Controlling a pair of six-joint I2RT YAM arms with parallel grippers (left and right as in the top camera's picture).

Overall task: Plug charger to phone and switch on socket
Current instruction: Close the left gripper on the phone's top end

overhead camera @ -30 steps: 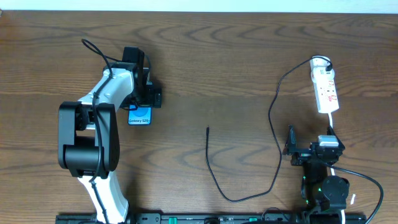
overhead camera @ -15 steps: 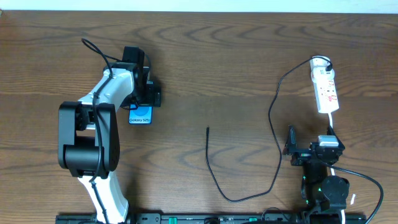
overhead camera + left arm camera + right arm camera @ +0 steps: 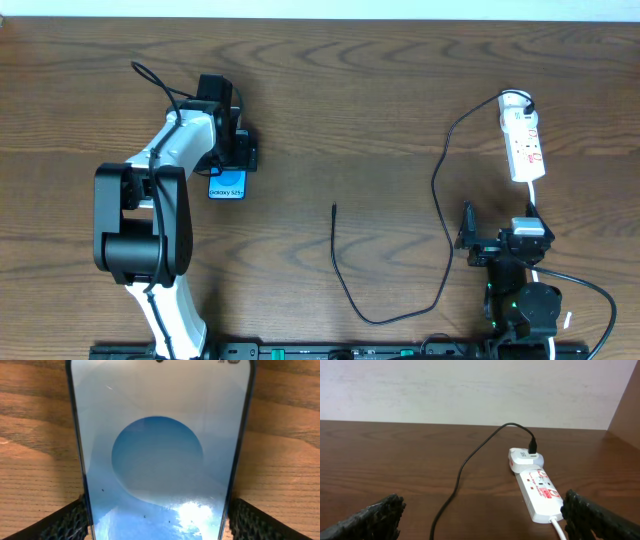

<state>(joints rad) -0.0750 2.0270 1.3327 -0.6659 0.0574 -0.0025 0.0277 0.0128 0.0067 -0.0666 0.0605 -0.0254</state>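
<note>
The phone (image 3: 227,186) lies flat on the table at the left, its blue screen up. It fills the left wrist view (image 3: 160,450). My left gripper (image 3: 232,160) sits over its far part, with a finger against each long edge (image 3: 157,522). The charger cable (image 3: 340,275) loops across the table's middle. Its plug tip (image 3: 334,208) lies free, well right of the phone. The cable's other end goes into a white adapter (image 3: 522,457) on the white socket strip (image 3: 523,145), which also shows in the right wrist view (image 3: 540,490). My right gripper (image 3: 505,238) is open and empty, just short of the strip (image 3: 482,520).
The strip's white cord (image 3: 559,527) runs back towards my right arm. A wall rises behind the table's far edge (image 3: 470,390). The charger cable (image 3: 465,465) crosses the wood in front of the right gripper.
The phone has shifted slightly to the right and up under the left gripper. The right arm, cable and socket have not moved.
</note>
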